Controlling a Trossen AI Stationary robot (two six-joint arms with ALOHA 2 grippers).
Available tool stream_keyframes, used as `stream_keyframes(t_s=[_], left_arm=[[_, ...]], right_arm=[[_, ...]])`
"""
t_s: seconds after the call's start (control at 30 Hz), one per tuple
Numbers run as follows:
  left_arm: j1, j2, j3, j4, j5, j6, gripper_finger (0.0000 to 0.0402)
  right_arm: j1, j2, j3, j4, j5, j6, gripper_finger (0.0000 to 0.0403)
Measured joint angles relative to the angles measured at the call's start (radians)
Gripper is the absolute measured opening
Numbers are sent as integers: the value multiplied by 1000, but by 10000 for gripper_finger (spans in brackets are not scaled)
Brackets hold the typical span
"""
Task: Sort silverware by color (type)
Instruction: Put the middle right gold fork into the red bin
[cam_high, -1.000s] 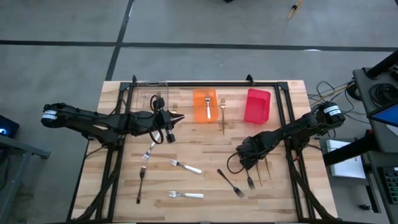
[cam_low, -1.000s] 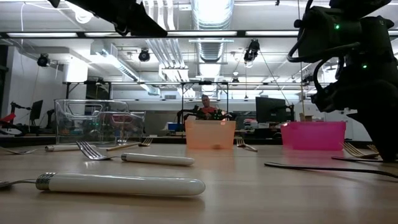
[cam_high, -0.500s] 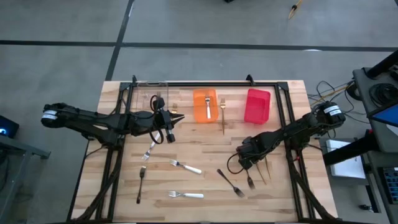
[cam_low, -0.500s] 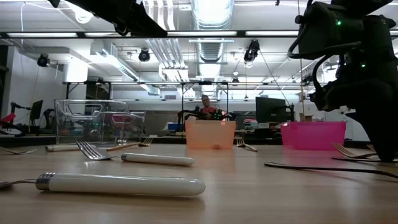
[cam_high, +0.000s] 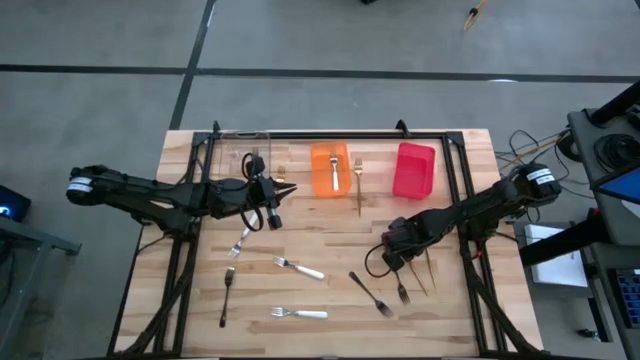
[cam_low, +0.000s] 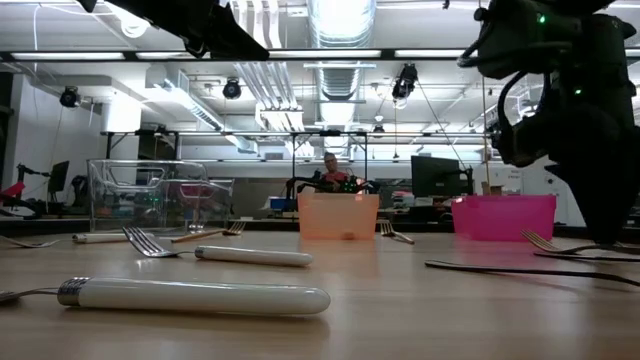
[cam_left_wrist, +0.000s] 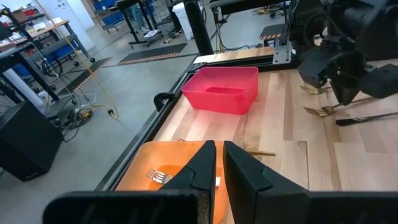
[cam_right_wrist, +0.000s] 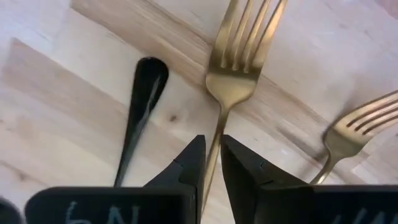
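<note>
Slim forks lie scattered on the wooden table. My right gripper (cam_high: 398, 255) is near the right side, nearly shut over a gold fork (cam_right_wrist: 239, 68). A second gold fork (cam_right_wrist: 354, 130) and a dark fork's handle (cam_right_wrist: 140, 106) lie beside it. Two white-handled forks (cam_high: 300, 268) (cam_high: 300, 314) and two dark forks (cam_high: 228, 295) (cam_high: 370, 293) lie flat toward the near edge. My left gripper (cam_high: 280, 190) hovers shut between the clear bin (cam_high: 245, 160) and the orange bin (cam_high: 329, 168), holding nothing that shows. My right gripper has its two fingers over the gold fork's handle (cam_right_wrist: 214, 155), a little below the tines. The fingers come from above and lie across the handle. In the low view the tine end (cam_low: 540, 240) rests on the wood, the fork near level.
The orange bin holds a white-handled fork (cam_left_wrist: 158, 176). The red bin (cam_high: 414, 170) stands at the far right. Another gold fork (cam_high: 357, 185) lies between those two bins, and one more fork (cam_high: 240, 240) lies under the left arm. A person shows in the room behind.
My right gripper has risen a little and drifted toward the table's far edge. The gold fork's tine end has stayed on the wood and shifted away from the other gold fork.
</note>
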Motion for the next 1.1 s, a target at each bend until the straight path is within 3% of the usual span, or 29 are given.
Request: stream_keyframes(t_s=[0.63,0.83,1.1], left_arm=[[0,0,0,0,0,4,13],[0,0,-1,0,0,4,13],[0,0,-1,0,0,4,13]], right_arm=[[-75,-46,101,-11,49,-128,40],[-85,-46,142,-13,53,-166,16],[-83,-46,150,-116,-17,-134,16]])
